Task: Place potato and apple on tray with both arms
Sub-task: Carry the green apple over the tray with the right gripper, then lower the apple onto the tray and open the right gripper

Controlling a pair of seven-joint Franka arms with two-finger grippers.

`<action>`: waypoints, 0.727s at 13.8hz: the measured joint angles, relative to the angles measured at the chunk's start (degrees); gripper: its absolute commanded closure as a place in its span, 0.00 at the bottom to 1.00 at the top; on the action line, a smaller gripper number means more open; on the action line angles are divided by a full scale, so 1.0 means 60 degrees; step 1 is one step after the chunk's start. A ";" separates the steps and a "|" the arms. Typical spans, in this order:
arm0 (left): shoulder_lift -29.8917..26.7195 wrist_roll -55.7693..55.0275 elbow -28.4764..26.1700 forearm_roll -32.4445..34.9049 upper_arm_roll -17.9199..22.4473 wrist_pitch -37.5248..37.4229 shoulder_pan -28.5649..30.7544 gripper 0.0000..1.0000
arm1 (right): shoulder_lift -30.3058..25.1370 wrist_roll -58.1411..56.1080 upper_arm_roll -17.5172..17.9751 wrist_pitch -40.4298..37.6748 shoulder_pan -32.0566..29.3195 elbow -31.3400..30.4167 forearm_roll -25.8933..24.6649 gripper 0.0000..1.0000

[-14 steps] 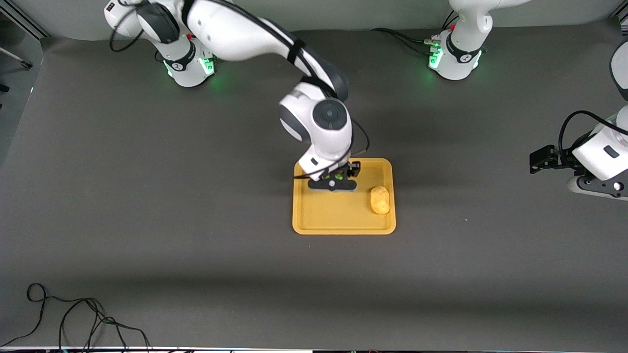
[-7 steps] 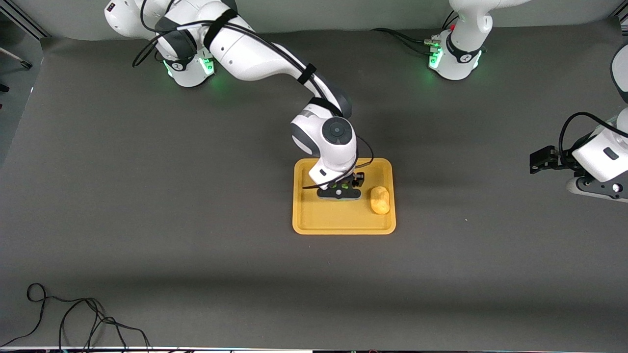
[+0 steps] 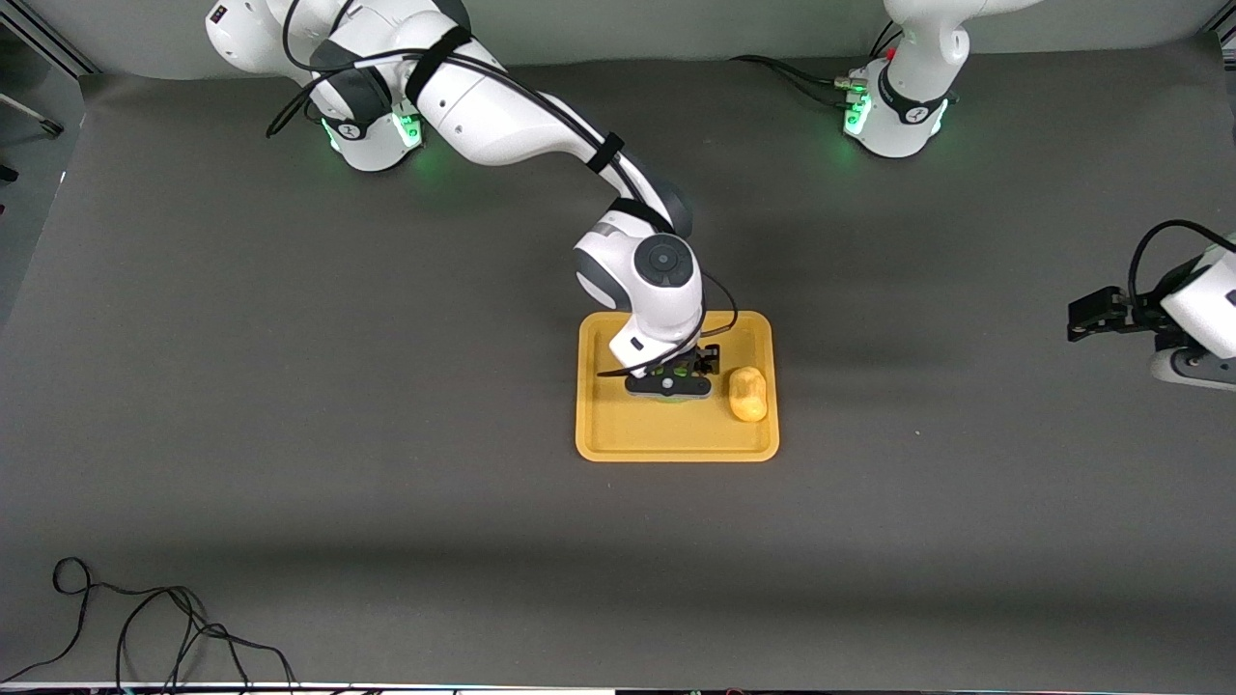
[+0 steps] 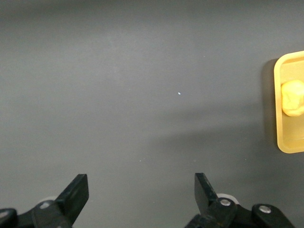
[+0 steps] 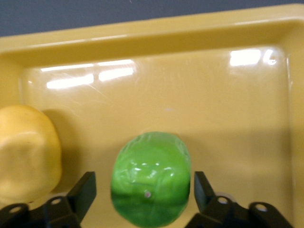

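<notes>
The yellow-orange tray lies mid-table. The potato lies in it at the end toward the left arm. My right gripper is low over the tray beside the potato, with the green apple mostly hidden under it. In the right wrist view the apple sits on the tray floor between the open fingers of my right gripper, with a gap at each side, and the potato is close beside it. My left gripper is open and empty over bare table, away from the tray.
The dark mat covers the table. A loose black cable lies at the corner nearest the front camera, toward the right arm's end. The left wrist view shows the potato in the tray's end.
My right gripper has come down over the tray and shifted toward the potato, bringing the apple along. My left arm has drawn only slightly farther away from the tray toward its own end of the table.
</notes>
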 measured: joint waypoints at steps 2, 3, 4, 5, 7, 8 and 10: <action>-0.0024 0.0004 0.0016 -0.0082 0.0389 -0.0005 -0.0296 0.01 | -0.0482 0.0024 -0.0064 -0.0989 -0.0020 0.0309 -0.0001 0.00; -0.0040 0.0003 0.0028 -0.0132 0.0573 -0.0010 -0.0459 0.00 | -0.0888 0.0024 -0.0096 -0.1652 -0.0048 0.0427 -0.0003 0.00; -0.0050 0.0003 0.0045 -0.0185 0.0767 -0.0018 -0.0654 0.00 | -0.1399 0.0024 -0.0158 -0.2356 -0.0079 0.0496 -0.0007 0.00; -0.0059 0.0001 0.0070 -0.0225 0.0914 -0.0042 -0.0841 0.00 | -0.1976 0.0024 -0.0267 -0.3040 -0.0131 0.0513 -0.0014 0.00; -0.0110 -0.0024 0.0117 -0.0250 0.0976 -0.0180 -0.1041 0.00 | -0.3139 -0.0185 -0.0498 -0.4430 -0.0355 0.0417 -0.0032 0.00; -0.0155 -0.0026 0.0119 -0.0255 0.0995 -0.0230 -0.1137 0.00 | -0.3738 -0.0647 -0.0557 -0.5067 -0.0562 0.0208 -0.0041 0.00; -0.0209 -0.0026 0.0120 -0.0256 0.1011 -0.0299 -0.1269 0.00 | -0.5002 -0.1693 -0.0623 -0.5625 -0.1105 -0.0692 -0.0048 0.00</action>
